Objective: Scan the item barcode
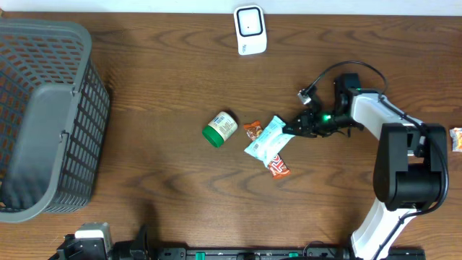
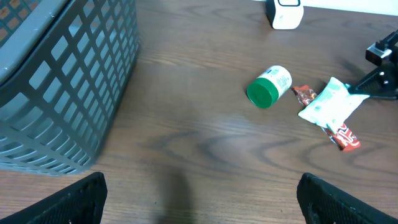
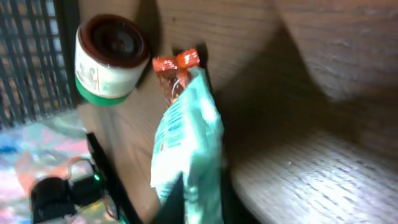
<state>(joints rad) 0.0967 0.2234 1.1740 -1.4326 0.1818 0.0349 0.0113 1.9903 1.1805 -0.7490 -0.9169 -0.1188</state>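
The right tool (image 1: 292, 131) is closed on the near corner of the pouch (image 1: 267, 140). The right wrist view shows the pale blue film pinched between the dark fingers, and the rest of the pouch lies on the tabletop (image 1: 166, 180). The left tool (image 2: 202, 180) is wide open, holds nothing and is far from the items. The main risk is the grip itself. Only a thin edge of slippery film is caught, so the pouch could slide out or fold over when lifted. It would also hang limp, so the barcode could end up facing away from the scanner (image 1: 250, 29), which is well apart at the far edge. No barcode shows in any view, so which face to present is unknown. A red bar (image 1: 279, 168) lies under the pouch and sticks out at both ends, so a lift may drag it. The jar (image 1: 220, 128) just beside could be knocked and roll. The pouch, bar, jar label and scanner all carry print, but it is too blurred or small to read.
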